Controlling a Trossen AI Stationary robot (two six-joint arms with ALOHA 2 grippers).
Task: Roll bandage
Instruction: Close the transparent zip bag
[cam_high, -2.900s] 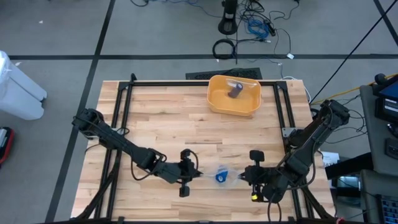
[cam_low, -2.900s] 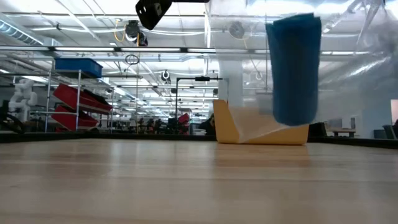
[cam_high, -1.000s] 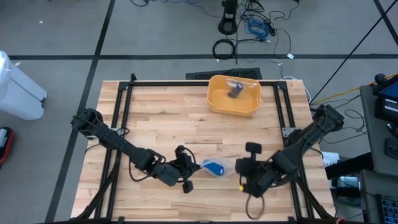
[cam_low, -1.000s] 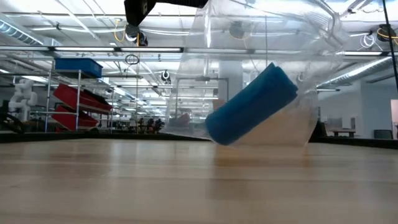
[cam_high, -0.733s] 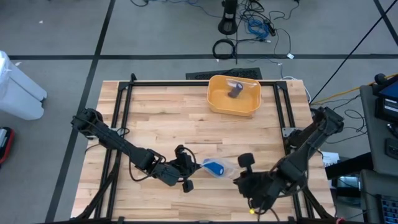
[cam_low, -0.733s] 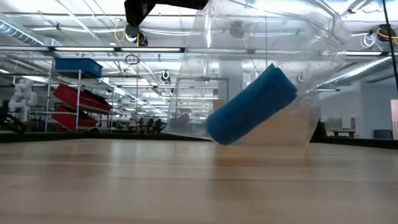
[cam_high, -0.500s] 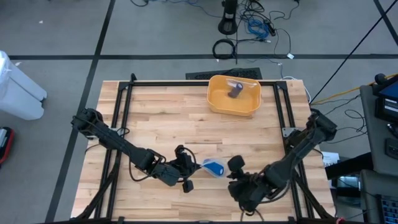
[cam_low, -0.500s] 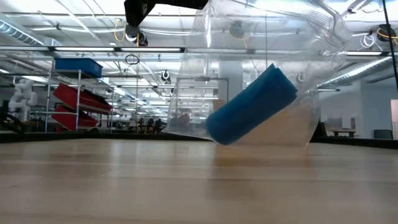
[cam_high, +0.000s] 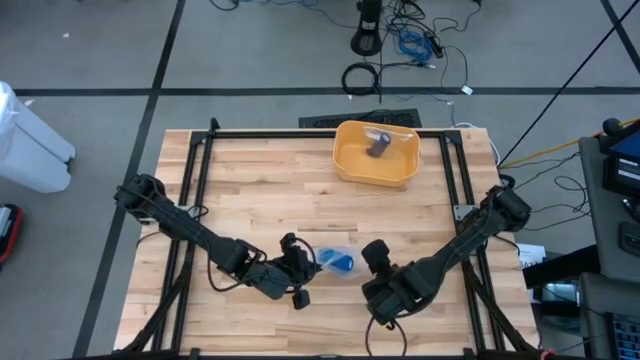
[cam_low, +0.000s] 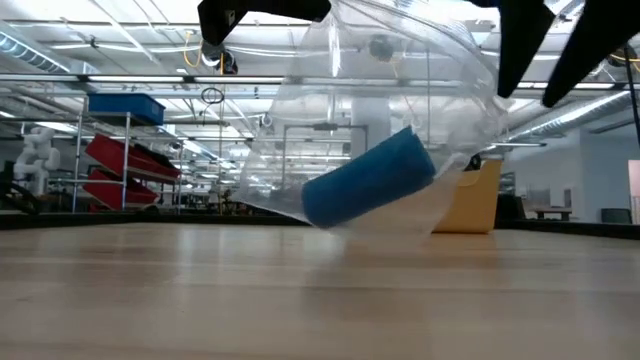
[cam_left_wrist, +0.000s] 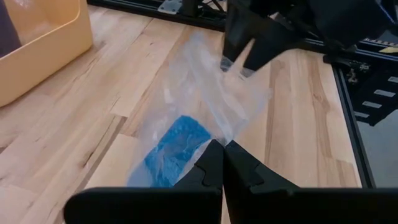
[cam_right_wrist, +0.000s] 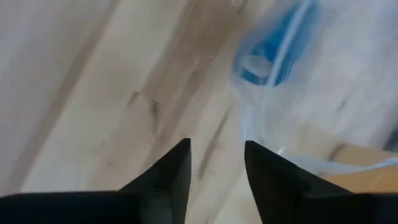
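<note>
Left gripper (cam_left_wrist: 222, 149) — fingers closed, pinching the clear bag (cam_left_wrist: 211, 93) at one edge. Blue bandage roll (cam_high: 341, 263) lies inside, above the middle of the table, long axis tilted, between both grippers. Right gripper (cam_right_wrist: 214, 163) — fingers parted, holding nothing, just beside the bag's far end.

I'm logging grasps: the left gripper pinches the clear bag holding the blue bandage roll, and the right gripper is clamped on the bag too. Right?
Not quite. The left gripper does pinch the clear bag holding the blue bandage roll, but the right wrist view shows the right gripper open, its fingers around nothing.
</note>
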